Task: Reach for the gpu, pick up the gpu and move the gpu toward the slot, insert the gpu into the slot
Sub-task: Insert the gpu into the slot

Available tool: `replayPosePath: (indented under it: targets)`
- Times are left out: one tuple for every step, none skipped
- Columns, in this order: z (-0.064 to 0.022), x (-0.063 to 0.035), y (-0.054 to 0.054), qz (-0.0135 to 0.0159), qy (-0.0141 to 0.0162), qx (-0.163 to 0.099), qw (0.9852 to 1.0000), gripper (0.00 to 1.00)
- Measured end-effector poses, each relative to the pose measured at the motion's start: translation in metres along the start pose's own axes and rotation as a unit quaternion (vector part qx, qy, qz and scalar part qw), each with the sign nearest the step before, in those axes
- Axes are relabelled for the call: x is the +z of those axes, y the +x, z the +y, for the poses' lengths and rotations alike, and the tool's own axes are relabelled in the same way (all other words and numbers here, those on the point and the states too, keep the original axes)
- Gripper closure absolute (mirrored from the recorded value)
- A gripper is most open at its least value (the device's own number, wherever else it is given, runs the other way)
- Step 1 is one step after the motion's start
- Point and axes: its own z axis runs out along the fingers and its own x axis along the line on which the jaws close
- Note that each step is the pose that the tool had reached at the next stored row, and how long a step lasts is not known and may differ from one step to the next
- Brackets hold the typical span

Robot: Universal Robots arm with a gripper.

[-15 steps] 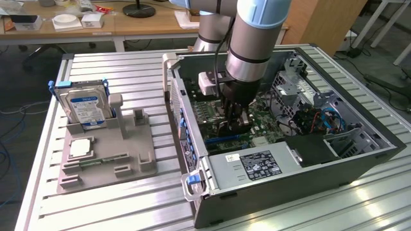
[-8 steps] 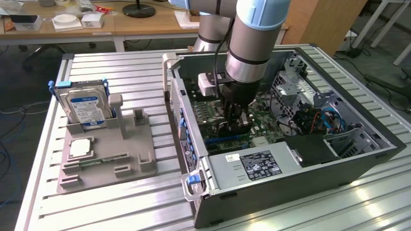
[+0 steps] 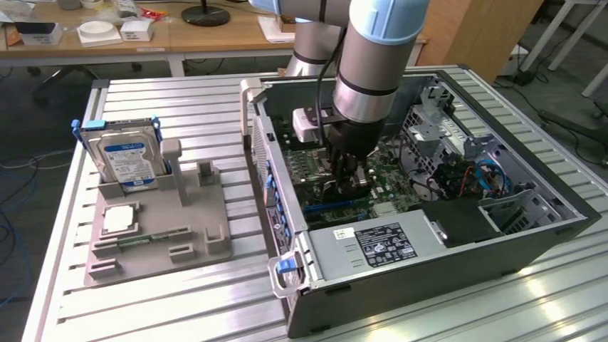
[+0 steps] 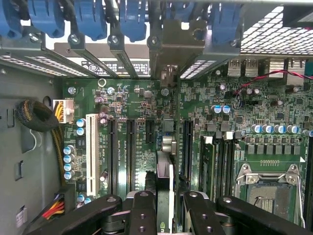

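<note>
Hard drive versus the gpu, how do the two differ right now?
The hard drive stands in the grey holder outside the case, while the gpu is inside it, over the motherboard. The hard drive is untouched, whereas the gpu is clamped in the gripper. The hard drive is a thick silver block, and the gpu is a thin card. Both stand on edge.

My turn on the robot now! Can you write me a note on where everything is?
Gripper: shut on the gpu, held edge-on, down inside the open computer case.
Gpu: over the green motherboard, lined up along the slot between the black connector strips.
Done: gpu picked up and carried to the slot.
Left: whether it is seated cannot be told; gripper not released.
</note>
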Motion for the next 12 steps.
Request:
replayPosePath:
  targets:
    - [0.0003, 0.0004, -0.0001, -0.0002, 0.0001, 0.000, 1.0000, 0.73]
    - [0.0002, 0.0003, -0.0001, -0.0001, 0.0000, 0.000, 1.0000, 0.73]
    - [0.0003, 0.0003, -0.0001, -0.0001, 0.0000, 0.000, 1.0000, 0.73]
    - [0.0002, 0.0003, -0.0001, -0.0001, 0.0000, 0.000, 1.0000, 0.73]
    - [0.0002, 0.0003, -0.0001, 0.0000, 0.0000, 0.000, 1.0000, 0.73]
    - [0.0003, 0.0010, -0.0001, -0.0001, 0.0000, 0.000, 1.0000, 0.73]
    - [0.0003, 0.0013, 0.0000, 0.0000, 0.0000, 0.000, 1.0000, 0.73]
    - [0.0003, 0.0013, 0.0000, 0.0000, 0.0000, 0.000, 1.0000, 0.73]
    - [0.0003, 0.0013, 0.0000, 0.0000, 0.0000, 0.000, 1.0000, 0.73]
    - [0.0003, 0.0013, 0.0000, 0.0000, 0.0000, 0.000, 1.0000, 0.73]
    - [0.0004, 0.0014, 0.0000, 0.0000, 0.0000, 0.000, 1.0000, 0.73]
    - [0.0004, 0.0020, -0.0001, -0.0002, 0.0001, 0.000, 1.0000, 0.73]
